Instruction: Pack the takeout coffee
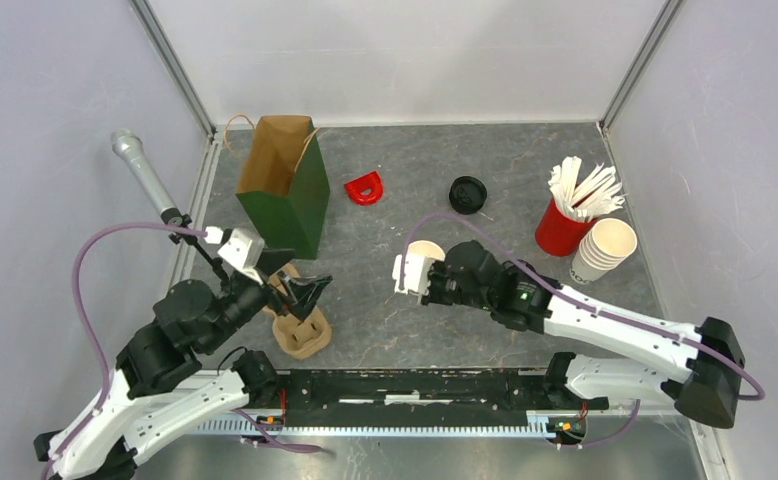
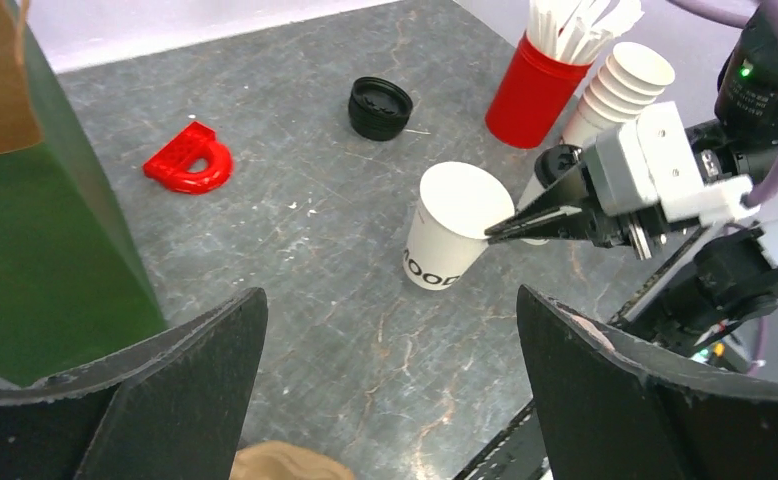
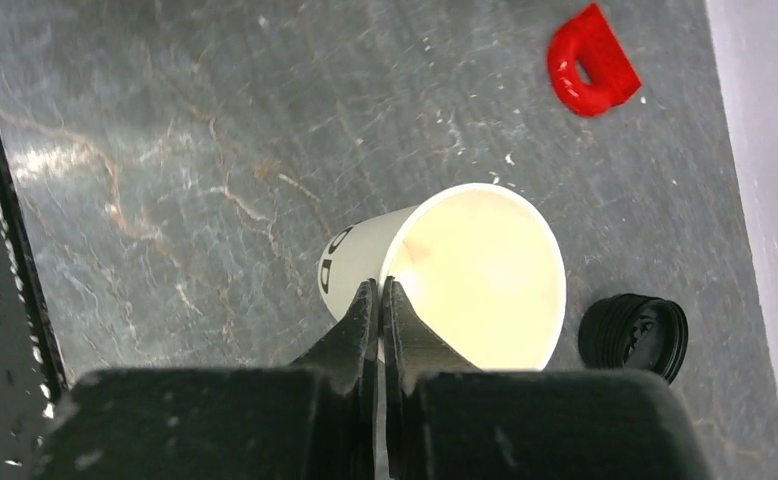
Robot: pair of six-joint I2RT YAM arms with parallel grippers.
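The bag (image 1: 285, 185) stands open-topped, ready for coffee. The left gripper (image 1: 310, 295) hangs wide open and empty over the carrier (image 1: 300, 338). Mid-table, the right gripper (image 3: 380, 295) pinches the lidless cup (image 3: 485, 275) by its rim, jaws closed on the wall, moving it to set it down and about to let go.

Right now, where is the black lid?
In the top view, the black lid lies far back, right of centre, between the red D-shaped piece and the red cup.
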